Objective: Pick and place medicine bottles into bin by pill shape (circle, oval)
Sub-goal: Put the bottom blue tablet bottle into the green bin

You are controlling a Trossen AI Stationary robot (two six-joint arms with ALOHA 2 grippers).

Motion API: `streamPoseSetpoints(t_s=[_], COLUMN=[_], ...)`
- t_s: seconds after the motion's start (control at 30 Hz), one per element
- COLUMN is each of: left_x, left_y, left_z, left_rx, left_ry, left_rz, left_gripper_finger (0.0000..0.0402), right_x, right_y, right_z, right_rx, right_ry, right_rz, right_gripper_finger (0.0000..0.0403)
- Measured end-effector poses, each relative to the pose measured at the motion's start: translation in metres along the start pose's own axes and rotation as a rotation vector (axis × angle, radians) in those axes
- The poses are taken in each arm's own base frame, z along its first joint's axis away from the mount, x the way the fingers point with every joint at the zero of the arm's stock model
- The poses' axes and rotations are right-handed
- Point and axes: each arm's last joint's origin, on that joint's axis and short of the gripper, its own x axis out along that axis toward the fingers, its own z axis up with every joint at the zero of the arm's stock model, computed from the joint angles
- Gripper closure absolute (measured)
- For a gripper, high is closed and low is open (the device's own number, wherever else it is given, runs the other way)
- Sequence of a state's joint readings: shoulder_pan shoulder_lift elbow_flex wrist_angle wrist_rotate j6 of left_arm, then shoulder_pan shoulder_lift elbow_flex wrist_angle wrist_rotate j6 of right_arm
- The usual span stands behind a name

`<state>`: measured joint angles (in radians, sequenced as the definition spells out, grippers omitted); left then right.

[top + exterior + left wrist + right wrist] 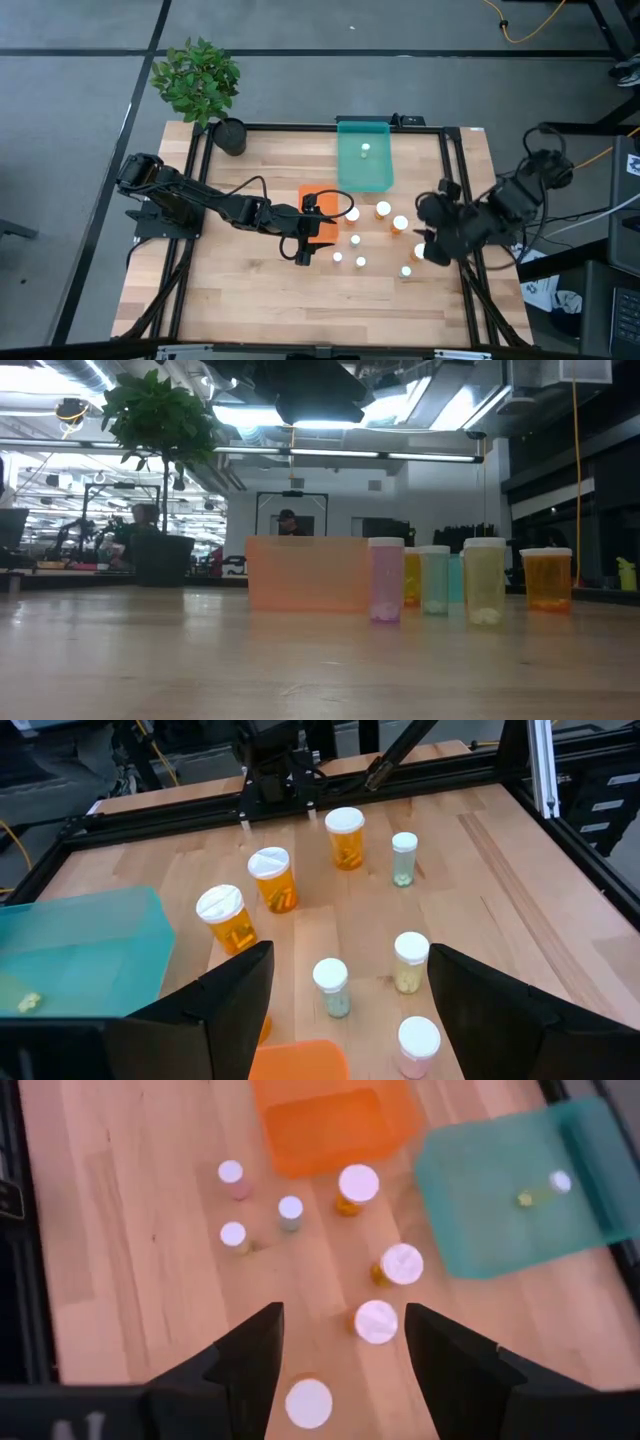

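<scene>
eight white-capped medicine bottles (383, 209), some amber, stand between two wide, empty end effectors.

The left arm reaches in from the tabletop's left edge toward its middle, its left gripper (305, 243) with fingers spread wide, holding nothing. The right arm sits folded at the right edge, its right gripper (428, 245) parted and empty.
</scene>
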<state>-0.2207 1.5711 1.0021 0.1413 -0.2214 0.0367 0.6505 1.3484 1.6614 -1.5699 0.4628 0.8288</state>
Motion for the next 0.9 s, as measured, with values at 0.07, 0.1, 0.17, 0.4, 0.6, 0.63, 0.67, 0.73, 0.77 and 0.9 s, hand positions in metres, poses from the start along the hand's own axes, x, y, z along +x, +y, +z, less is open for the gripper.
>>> streamPoseSetpoints(t_s=[0.07,0.1,0.17,0.4,0.6,0.63,0.67,0.73,0.77,0.9], left_x=[0.000,0.000,0.000,0.000,0.000,0.000,0.000,0.000,0.000,0.000], left_y=[0.000,0.000,0.000,0.000,0.002,0.002,0.003,0.004,0.004,0.004], left_z=[0.000,0.000,0.000,0.000,0.000,0.000,0.000,0.000,0.000,0.000], left_rx=[0.000,0.000,0.000,-0.001,-0.002,-0.002,-0.003,-0.003,-0.003,-0.004], left_ry=[0.000,0.000,0.000,0.000,0.001,0.002,0.002,0.003,0.003,0.003], left_rz=[0.000,0.000,0.000,0.000,0.019,0.028,0.036,0.053,0.057,0.059], left_gripper_finger=[0.0145,0.0145,0.0145,0.0145,0.0145,0.0145,0.0145,0.0145,0.0145,0.0145], right_x=[0.000,0.001,0.005,0.048,0.098,0.105,0.112,0.125,0.130,0.144], right_y=[0.005,0.006,0.005,-0.006,0.016,0.020,0.024,0.030,0.033,0.035], right_z=[-0.006,-0.011,-0.021,-0.071,-0.099,-0.102,-0.105,-0.110,-0.113,-0.123], right_rx=[-0.037,-0.049,-0.034,0.172,0.194,0.176,0.155,0.103,0.082,0.062], right_ry=[-0.020,-0.021,-0.027,0.040,0.189,0.203,0.212,0.226,0.238,0.281], right_rz=[-0.009,-0.016,-0.037,-0.117,0.041,0.076,0.108,0.177,0.202,0.230], right_gripper_finger=[0.0192,0.0192,0.0192,0.0192,0.0192,0.0192,0.0192,0.0192,0.0192,0.0192])
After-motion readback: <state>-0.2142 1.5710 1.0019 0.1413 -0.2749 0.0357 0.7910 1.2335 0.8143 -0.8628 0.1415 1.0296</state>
